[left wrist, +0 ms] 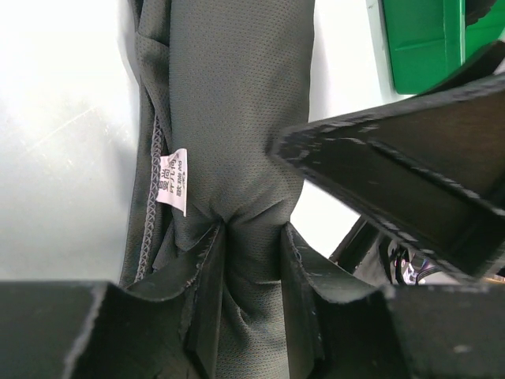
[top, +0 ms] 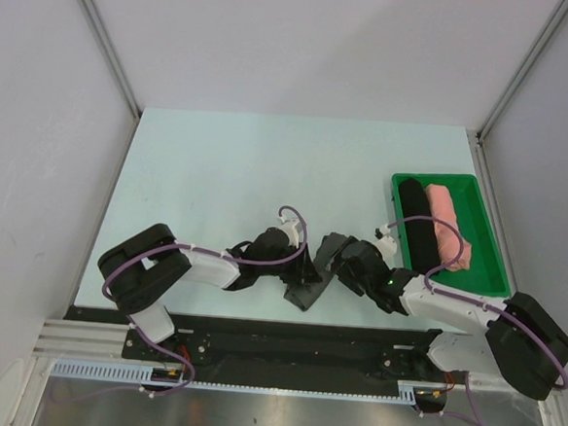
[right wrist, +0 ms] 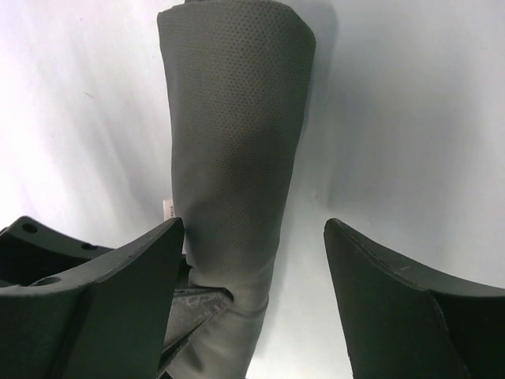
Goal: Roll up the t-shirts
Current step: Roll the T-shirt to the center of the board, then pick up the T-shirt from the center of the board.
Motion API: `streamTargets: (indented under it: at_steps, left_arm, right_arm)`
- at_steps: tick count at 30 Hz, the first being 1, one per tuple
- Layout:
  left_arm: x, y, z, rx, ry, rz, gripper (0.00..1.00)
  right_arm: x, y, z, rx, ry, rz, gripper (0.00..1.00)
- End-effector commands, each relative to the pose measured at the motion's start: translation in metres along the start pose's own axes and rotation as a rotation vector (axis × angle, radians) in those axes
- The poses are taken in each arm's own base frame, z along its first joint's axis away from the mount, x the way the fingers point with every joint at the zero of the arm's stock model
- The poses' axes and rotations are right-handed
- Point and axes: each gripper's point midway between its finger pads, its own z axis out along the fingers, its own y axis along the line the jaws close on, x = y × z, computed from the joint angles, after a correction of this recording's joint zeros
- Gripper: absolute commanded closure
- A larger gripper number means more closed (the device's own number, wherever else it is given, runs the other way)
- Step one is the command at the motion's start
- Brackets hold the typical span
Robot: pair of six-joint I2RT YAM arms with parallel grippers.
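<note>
Charcoal t-shirt rolled on table; left claw pinching it; right claw spread around it.

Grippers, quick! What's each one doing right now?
Left gripper: closed, pinching the grey t-shirt.
Right gripper: open, straddling that t-shirt, not gripping.

A pale mint-green table fills the middle of the booth. Behind it stands a plain white back wall, and white side panels close in on the table's left and right. Slim grey metal struts rise from its far-left corner and its far-right corner. A black strip runs along the table's near edge. Nearer than that lie a slotted pale rail and a brushed metal sheet. The light is soft and even.
</note>
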Motion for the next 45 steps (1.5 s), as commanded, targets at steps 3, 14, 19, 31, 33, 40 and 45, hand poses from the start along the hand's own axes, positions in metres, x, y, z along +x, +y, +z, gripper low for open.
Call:
streamTargets:
  at_steps: [3,14,19,31,33,40,45]
  left_arm:
    - [0.049,0.049,-0.009,-0.17,0.147,-0.033,0.67]
    - [0.048,0.044,-0.011,-0.147,0.142,-0.036,0.69]
    - [0.047,0.039,-0.011,-0.123,0.141,-0.038,0.69]
    - [0.026,0.008,-0.025,-0.046,0.094,0.014,0.54]
    - [0.018,0.0,-0.033,-0.045,0.077,0.044,0.48]
    - [-0.014,-0.028,-0.073,-0.025,-0.007,0.139,0.45]
    - [-0.025,-0.031,-0.104,-0.031,-0.037,0.207,0.45]
  right_arm:
    - [0.004,0.008,0.013,-0.012,-0.034,0.051,0.26]
    - [0.021,0.003,0.028,0.021,-0.018,0.036,0.34]
    - [0.031,-0.001,0.037,0.047,-0.011,0.026,0.37]
    - [0.017,-0.032,0.035,0.199,-0.011,-0.186,1.0]
    - [0.004,-0.041,0.028,0.241,-0.052,-0.251,1.0]
    - [-0.017,-0.022,0.024,0.154,-0.065,-0.541,1.0]
    - [-0.031,-0.013,0.02,0.109,-0.049,-0.686,1.0]
